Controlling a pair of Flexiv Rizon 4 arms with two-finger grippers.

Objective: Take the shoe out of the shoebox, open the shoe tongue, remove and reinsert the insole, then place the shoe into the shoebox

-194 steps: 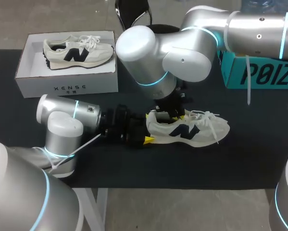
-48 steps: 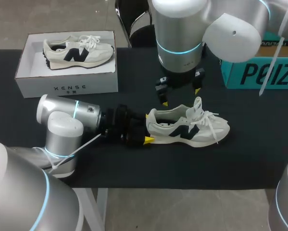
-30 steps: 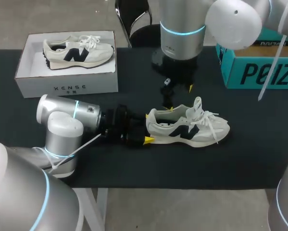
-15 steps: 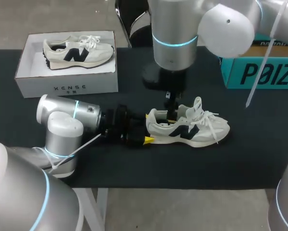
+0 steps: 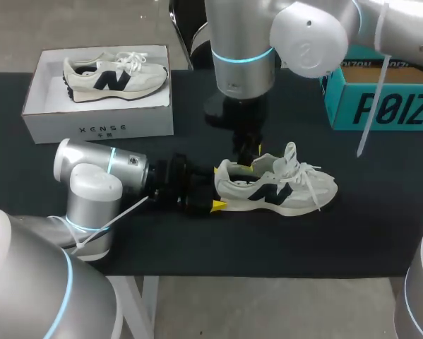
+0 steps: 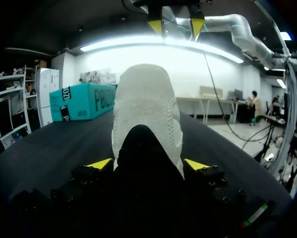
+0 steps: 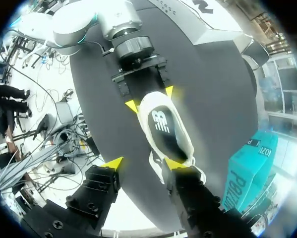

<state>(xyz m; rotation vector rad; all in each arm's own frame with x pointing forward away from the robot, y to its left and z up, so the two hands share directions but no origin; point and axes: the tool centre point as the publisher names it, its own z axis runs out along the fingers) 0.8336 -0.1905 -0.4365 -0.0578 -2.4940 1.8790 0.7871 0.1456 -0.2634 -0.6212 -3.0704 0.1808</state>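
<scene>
1. The shoe [image 5: 278, 187] is cream with dark side markings. It stands on its sole on the dark table [image 5: 380, 219], toe toward my right, tongue pulled up and laces loose. The dark insole [image 7: 163, 124] lies inside it.
2. My left gripper [image 5: 216, 188] clamps the heel, one yellow-tipped finger pressed on each side.
3. My right gripper [image 5: 245, 158] hangs just above the shoe's opening, fingers spread wide and holding nothing.
4. The white shoebox [image 5: 98, 126] sits well apart on my left, with a second shoe [image 5: 116, 74] in it.
5. Since the earlier frames, the right gripper has come forward and down from behind the shoe. The shoe and left gripper have not moved.
</scene>
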